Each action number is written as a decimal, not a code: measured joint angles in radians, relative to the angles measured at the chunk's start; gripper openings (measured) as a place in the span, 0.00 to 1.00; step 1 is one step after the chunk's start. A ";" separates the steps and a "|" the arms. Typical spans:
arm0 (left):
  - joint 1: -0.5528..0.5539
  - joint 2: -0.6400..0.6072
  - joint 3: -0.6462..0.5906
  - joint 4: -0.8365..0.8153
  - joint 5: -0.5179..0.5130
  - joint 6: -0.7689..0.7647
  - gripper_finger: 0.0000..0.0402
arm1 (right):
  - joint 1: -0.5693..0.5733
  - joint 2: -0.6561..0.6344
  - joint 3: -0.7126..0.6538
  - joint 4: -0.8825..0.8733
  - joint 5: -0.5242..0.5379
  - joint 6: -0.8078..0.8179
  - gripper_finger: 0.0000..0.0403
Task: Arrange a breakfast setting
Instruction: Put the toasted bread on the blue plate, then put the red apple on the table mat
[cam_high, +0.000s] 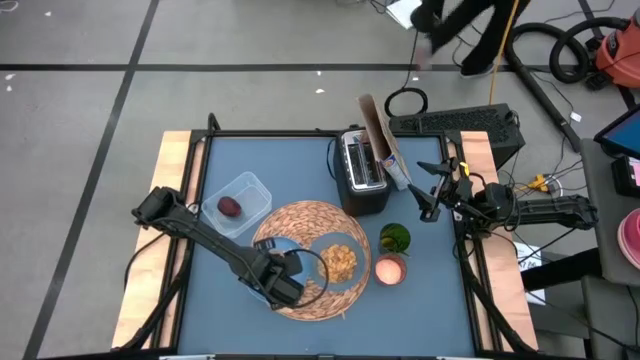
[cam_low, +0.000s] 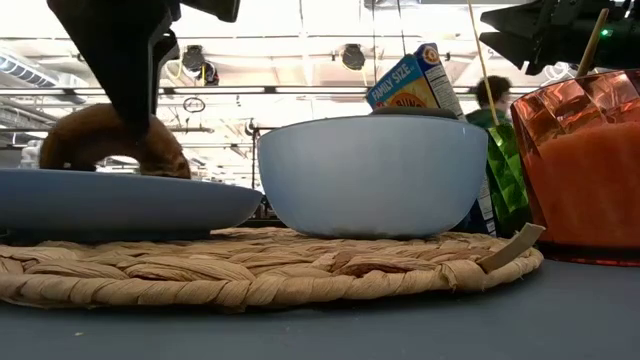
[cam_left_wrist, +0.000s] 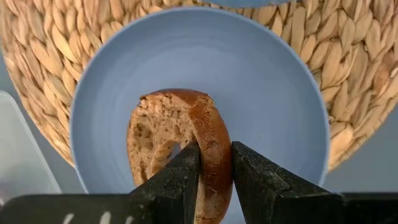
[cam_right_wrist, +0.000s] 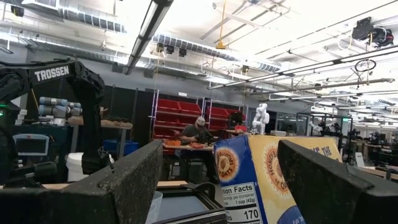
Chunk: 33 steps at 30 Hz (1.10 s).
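Observation:
A round woven straw mat lies mid-table. On it sit a light-blue plate and a bowl of tan cereal. My left gripper hangs over the plate, shut on a brown bagel. An orange-pink cup stands on the table just right of the mat. The small dark-red fruit lies in a clear square tub at the left. My right gripper waits open at the table's right edge, holding nothing. My left gripper pinches the bagel's ring between its two fingers. One finger is on the pale cut face beside the hole and the other on the brown crust side. The fingers come from above, pointing down. The bagel stands on edge over the plate; in the low view the plate's rim hides its lower edge.
A black-and-silver toaster stands behind the mat, with a cereal box leaning beside it. A green glass stands behind the cup. The blue table top shows bare at the near edge and far left.

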 joint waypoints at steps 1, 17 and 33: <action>0.001 0.000 0.000 0.000 0.008 -0.012 0.24 | 0.000 0.000 0.000 0.000 0.000 0.000 0.78; 0.007 0.000 0.000 0.001 0.013 -0.084 0.57 | 0.000 0.000 0.000 0.000 0.000 0.000 0.78; 0.029 -0.003 0.000 -0.008 0.028 -0.181 0.70 | 0.000 0.000 0.000 0.000 0.000 -0.001 0.78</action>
